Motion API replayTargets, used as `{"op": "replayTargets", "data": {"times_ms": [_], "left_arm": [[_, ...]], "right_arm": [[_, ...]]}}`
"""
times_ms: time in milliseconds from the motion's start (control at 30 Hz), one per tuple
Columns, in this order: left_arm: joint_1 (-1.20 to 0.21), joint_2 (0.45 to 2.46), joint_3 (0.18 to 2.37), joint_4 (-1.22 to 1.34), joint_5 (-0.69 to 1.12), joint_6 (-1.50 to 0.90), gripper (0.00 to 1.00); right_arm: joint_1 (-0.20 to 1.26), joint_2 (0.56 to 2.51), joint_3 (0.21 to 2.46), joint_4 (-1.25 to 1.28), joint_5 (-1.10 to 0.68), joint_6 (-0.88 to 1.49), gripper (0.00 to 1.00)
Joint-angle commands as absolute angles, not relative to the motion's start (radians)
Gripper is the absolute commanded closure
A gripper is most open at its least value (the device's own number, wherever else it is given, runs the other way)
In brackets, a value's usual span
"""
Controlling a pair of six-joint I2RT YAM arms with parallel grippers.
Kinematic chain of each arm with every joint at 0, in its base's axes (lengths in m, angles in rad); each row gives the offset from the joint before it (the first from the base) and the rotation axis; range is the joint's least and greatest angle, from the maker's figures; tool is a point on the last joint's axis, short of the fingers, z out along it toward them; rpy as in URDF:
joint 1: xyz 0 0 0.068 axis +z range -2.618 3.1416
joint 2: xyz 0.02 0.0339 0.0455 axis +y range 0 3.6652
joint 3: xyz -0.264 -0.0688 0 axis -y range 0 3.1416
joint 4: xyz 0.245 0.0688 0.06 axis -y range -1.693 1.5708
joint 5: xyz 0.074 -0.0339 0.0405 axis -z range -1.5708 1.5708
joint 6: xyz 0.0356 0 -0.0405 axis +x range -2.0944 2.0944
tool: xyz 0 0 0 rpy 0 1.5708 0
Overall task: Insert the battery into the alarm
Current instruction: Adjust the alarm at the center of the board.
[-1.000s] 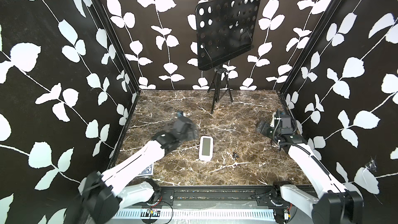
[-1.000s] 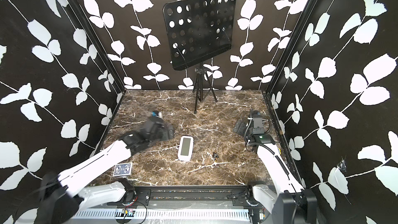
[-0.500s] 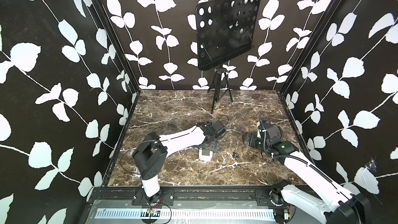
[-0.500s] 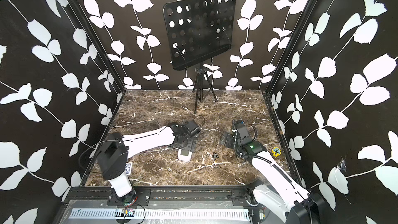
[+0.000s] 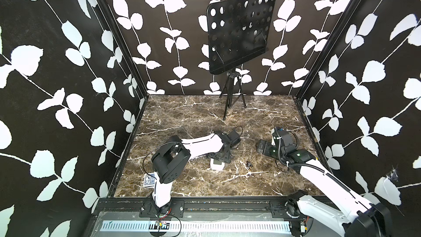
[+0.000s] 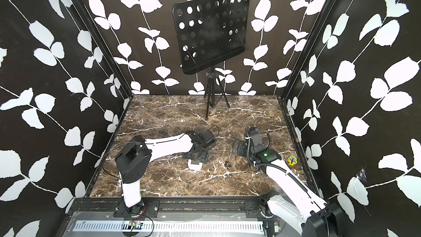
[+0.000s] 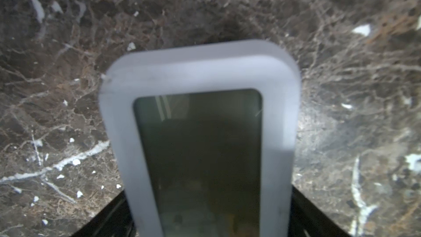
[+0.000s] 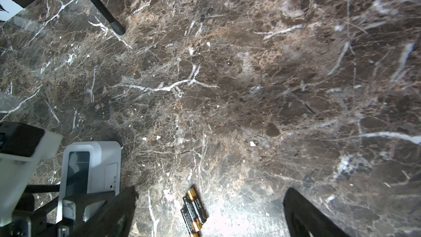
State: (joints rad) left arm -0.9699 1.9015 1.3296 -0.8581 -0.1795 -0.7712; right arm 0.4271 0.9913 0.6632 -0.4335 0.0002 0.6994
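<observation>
Looking down on a glossy brown counter (image 5: 193,115) veined white like marble. Well behind the alarm (image 5: 217,167), find a black perforated music stand (image 5: 241,30) on a thin tripod. Over the alarm's far end, see the left hand (image 5: 219,157), dark jaws straddling its long sides; cannot tell whether gripping or merely beside, and hiding much of it from above. Right of the alarm, note the right hand (image 5: 260,148), spread wide, holding nothing. Lies flat, face up: rounded white plastic frame, grey screen. Left of the alarm and nearer the front edge, spot a blue-patterned card box (image 5: 150,179). Just right of the alarm, spot three black-and-copper batteries (image 8: 193,210), side by side.
</observation>
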Motion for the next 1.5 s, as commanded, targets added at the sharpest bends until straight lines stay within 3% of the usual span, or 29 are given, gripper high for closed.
{"op": "replayTargets", "data": {"times_ms": [0,67,133,267,467,800,1000,1133,1233,1367,1467], "left_arm": [[-0.961,1.902,1.355,-0.876,-0.178,-0.799,0.2],[-0.954,1.899,1.35,-0.862,-0.163,-0.802,0.28],[-0.946,1.886,1.353,-0.864,-0.153,-0.807,0.29],[-0.921,1.799,1.314,-0.796,-0.092,-0.846,0.29],[-0.84,1.594,1.11,-0.368,0.132,-1.007,0.29],[-0.83,1.506,1.057,-0.074,0.213,-1.182,0.29],[-0.83,1.488,1.05,-0.015,0.209,-1.23,0.29],[-0.83,1.477,1.038,0.004,0.209,-1.259,0.3],[-0.83,1.466,1.014,0.05,0.209,-1.295,0.3],[-0.83,1.466,1.007,0.094,0.214,-1.323,0.3],[-0.83,1.467,1.008,0.098,0.218,-1.335,0.31]], "right_arm": [[0.439,0.996,0.659,-0.387,-0.03,0.706,0.01],[0.445,0.987,0.65,-0.364,-0.04,0.703,0.01],[0.451,0.969,0.64,-0.336,-0.051,0.696,0.01],[0.477,0.931,0.61,-0.251,-0.096,0.676,0.01],[0.569,0.911,0.587,-0.103,-0.159,0.62,0.01],[0.728,1.058,0.69,-0.037,-0.087,0.577,0.01],[0.769,1.116,0.729,-0.002,-0.032,0.566,0.21],[0.776,1.115,0.729,0.01,0.01,0.554,0.44],[0.779,1.114,0.732,0.014,0.04,0.539,0.53],[0.781,1.117,0.736,0.031,0.049,0.515,0.54],[0.781,1.131,0.748,0.034,0.048,0.495,0.46]]}}
